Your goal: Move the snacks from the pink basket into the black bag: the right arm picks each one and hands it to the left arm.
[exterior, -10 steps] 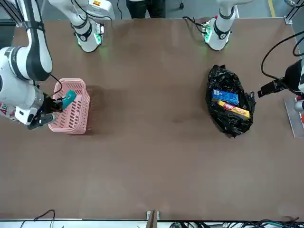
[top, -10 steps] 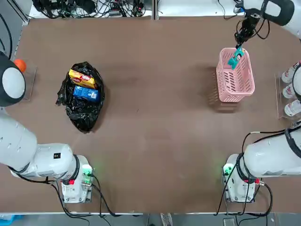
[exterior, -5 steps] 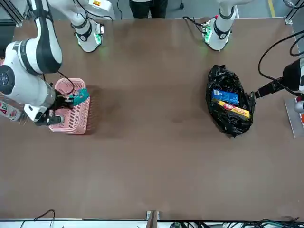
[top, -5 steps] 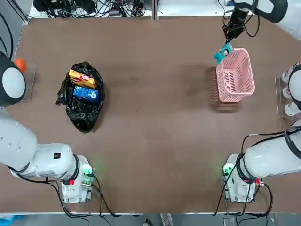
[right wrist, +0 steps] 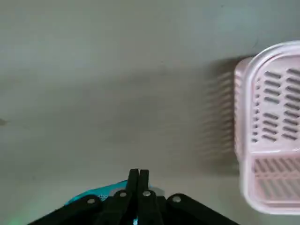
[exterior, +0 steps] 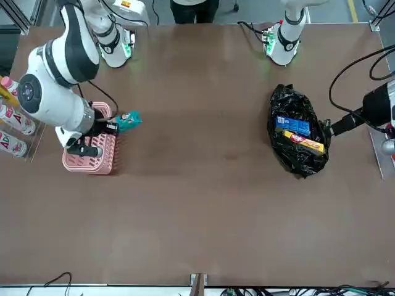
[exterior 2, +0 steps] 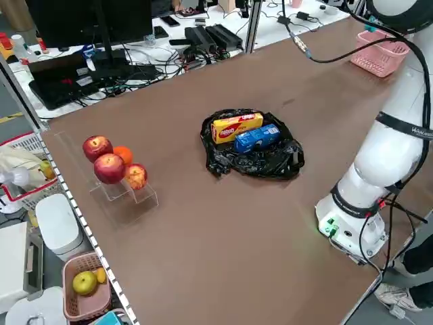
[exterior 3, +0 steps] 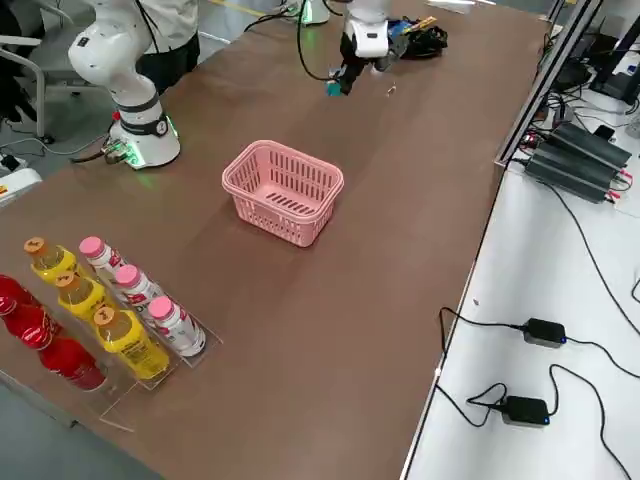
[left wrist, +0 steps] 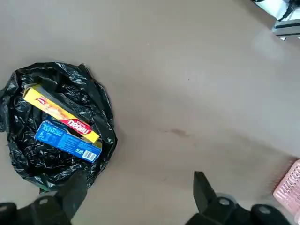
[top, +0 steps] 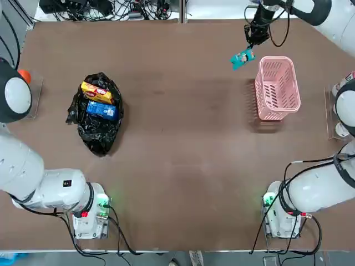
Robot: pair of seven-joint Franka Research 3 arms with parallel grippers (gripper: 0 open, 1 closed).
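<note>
Overhead, you see the right tool (top: 249, 46) pinching the teal snack (top: 241, 57) left of the pink basket (top: 277, 88) (empty in the right side view); the left tool (left wrist: 140, 197) is spread; the black bag (top: 97, 113) holds two packets.

We look down past our right gripper (right wrist: 138, 176), its two black fingers (right wrist: 133, 180) pressed together over the brown table (right wrist: 93, 70). A teal packet (right wrist: 101, 193) shows just behind the fingers, partly hidden by the gripper body, pinched between them. The pink basket (right wrist: 265, 126) stands well apart at the edge of view, its lattice wall and thick rim visible, nothing showing inside.
</note>
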